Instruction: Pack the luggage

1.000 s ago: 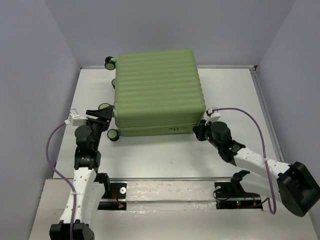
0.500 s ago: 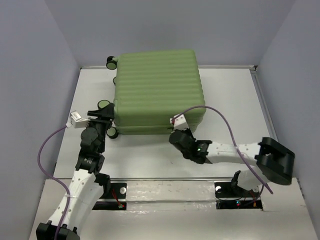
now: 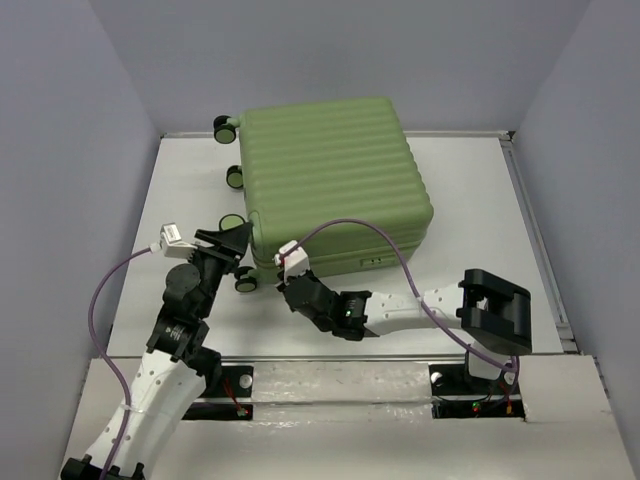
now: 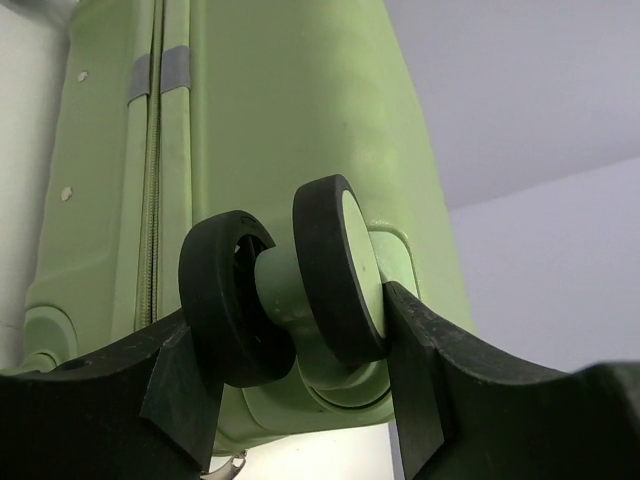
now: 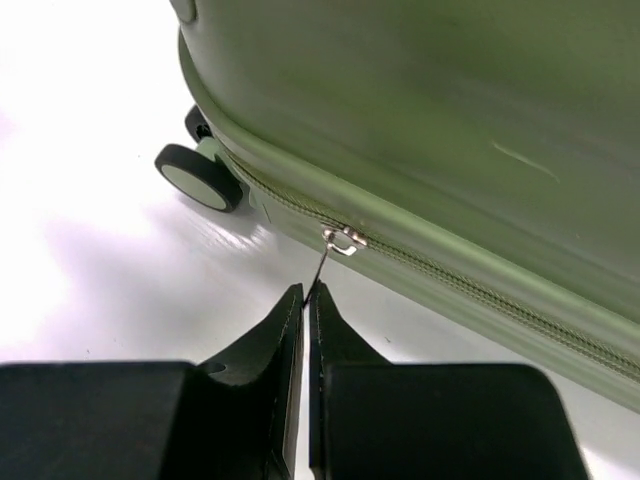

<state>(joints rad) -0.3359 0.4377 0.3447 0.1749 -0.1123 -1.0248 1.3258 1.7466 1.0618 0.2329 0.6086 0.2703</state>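
Luggage (image 3: 335, 175) on table (image 3: 470, 200), wheel (image 4: 340, 270) clamped in left tool (image 4: 290, 335).

Sweeping the right end effector (image 5: 305, 297) leftward along the luggage (image 3: 335, 170) front, clamping it onto the zipper pull (image 5: 323, 264); dragging the luggage rightward with a slight turn; advancing the left end effector (image 4: 290, 335) with the clasped wheel (image 4: 335, 270).

White table (image 3: 480, 220), seen from above. Resting directly on it: closed light-green luggage (image 3: 330, 180), lying flat with ribbed shell upward, black wheels (image 3: 245, 283) along its left side.
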